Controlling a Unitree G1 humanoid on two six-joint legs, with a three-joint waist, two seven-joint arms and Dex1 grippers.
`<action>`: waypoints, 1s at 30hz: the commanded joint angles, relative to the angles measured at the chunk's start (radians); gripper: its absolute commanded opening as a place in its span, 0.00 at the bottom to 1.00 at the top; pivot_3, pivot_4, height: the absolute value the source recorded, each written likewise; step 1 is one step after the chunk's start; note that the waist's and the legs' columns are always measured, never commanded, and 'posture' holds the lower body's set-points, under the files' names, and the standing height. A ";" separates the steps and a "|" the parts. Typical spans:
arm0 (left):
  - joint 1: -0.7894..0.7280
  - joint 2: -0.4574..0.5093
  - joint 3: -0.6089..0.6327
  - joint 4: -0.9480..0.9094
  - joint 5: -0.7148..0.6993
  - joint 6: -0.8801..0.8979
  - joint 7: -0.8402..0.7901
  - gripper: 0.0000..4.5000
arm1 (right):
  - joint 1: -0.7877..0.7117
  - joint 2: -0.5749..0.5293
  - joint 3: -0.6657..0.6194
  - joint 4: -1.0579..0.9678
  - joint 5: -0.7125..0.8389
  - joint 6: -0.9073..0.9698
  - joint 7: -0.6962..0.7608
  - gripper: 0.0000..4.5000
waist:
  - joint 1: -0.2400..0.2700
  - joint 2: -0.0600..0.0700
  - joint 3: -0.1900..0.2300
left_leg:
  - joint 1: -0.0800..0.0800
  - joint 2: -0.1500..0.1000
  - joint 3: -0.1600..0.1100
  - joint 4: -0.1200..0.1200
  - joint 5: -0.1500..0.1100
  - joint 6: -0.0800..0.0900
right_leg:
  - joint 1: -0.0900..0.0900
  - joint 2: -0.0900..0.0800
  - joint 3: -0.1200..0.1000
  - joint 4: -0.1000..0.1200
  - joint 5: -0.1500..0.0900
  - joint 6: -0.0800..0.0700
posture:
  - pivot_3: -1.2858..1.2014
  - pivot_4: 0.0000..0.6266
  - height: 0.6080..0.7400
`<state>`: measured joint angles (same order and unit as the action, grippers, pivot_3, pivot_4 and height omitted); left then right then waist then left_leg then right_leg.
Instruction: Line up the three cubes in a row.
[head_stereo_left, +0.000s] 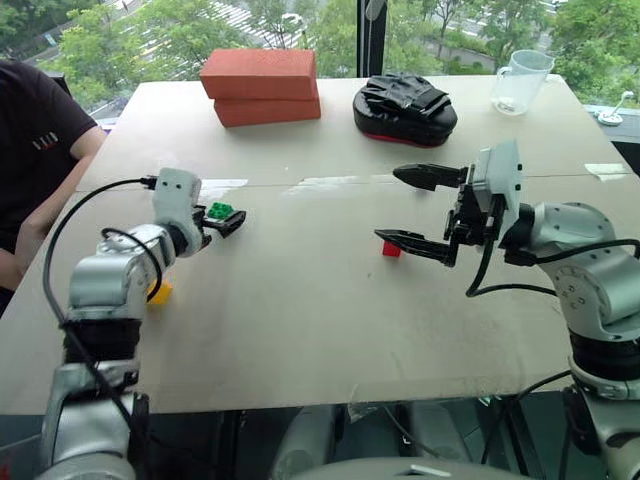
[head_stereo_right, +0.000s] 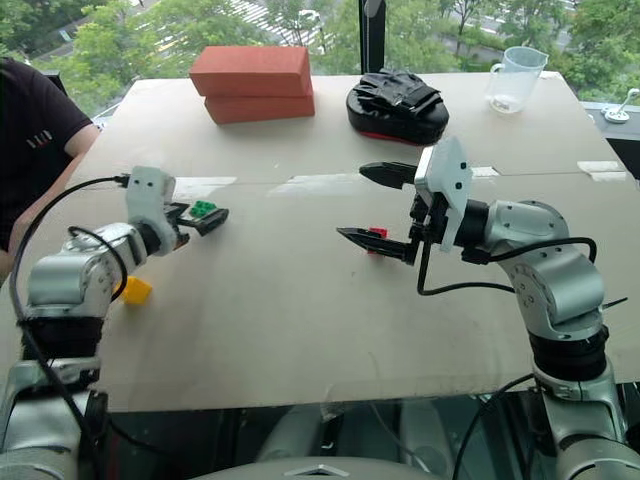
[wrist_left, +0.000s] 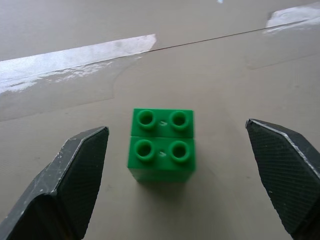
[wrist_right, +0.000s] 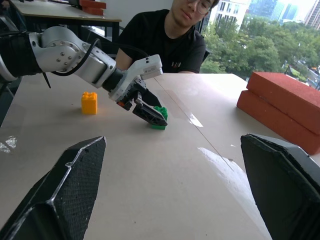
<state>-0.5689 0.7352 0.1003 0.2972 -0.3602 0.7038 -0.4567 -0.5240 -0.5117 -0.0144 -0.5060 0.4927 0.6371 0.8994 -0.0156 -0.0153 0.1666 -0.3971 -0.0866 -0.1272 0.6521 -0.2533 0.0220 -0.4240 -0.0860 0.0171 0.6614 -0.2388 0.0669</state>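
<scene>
Each of the 2 arms has silver-grey rounded housings and a white wrist block. Black cables loop along both. Each gripper, left gripper (head_stereo_left: 228, 222) and right gripper (head_stereo_left: 408, 208), carries 2 black pointed fingers (wrist_left: 75, 185) with cross-hatched pads.

Left arm reaching forward over table on left side, elbow bent, wrist angled down; left gripper (head_stereo_right: 205, 218) low near surface, black fingers (wrist_left: 75, 180) spread wide apart, nothing clamped between them
Right arm raised on right side, forearm swung across toward centre, wrist roughly level; right gripper (head_stereo_left: 412, 208) pointing leftward, clear above surface, one finger above other, gaping wide, holding nothing
Both grippers well apart from each other, cables trailing from each wrist
</scene>
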 joint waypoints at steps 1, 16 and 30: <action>-0.085 0.018 -0.051 0.165 0.084 -0.120 -0.099 0.83 | 0.010 -0.027 -0.034 -0.088 0.034 0.037 -0.064 1.00 | -0.001 0.000 0.000 | -0.001 0.000 0.000 0.000 0.000 0.000 | -0.001 0.000 0.000 0.000 0.000 0.000 | 0.52 0.24 1.00; -0.164 -0.005 -0.255 -0.006 0.018 -0.312 -0.894 0.29 | 0.310 -0.156 -0.190 -0.190 0.094 -0.032 -0.088 1.00 | 0.003 -0.001 0.000 | -0.003 -0.001 0.001 0.002 0.000 0.001 | -0.001 0.000 0.000 -0.001 0.000 0.000 | 0.52 0.24 1.00; -0.421 -0.221 -0.403 0.457 0.269 -0.673 -0.974 0.29 | 0.634 -0.232 -0.337 -0.143 0.095 -0.197 0.033 1.00 | -0.001 -0.003 0.001 | 0.000 0.001 0.003 0.004 -0.001 0.002 | 0.003 0.004 0.001 0.000 0.000 0.002 | 0.52 0.24 1.00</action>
<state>-0.9630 0.5119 -0.3120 0.7222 -0.1139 0.0736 -1.4209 0.0950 -0.7374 -0.3114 -0.6462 0.5906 0.4745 0.9213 -0.0166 -0.0184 0.1674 -0.3969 -0.0859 -0.1248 0.6563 -0.2539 0.0239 -0.4210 -0.0815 0.0173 0.6616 -0.2385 0.0684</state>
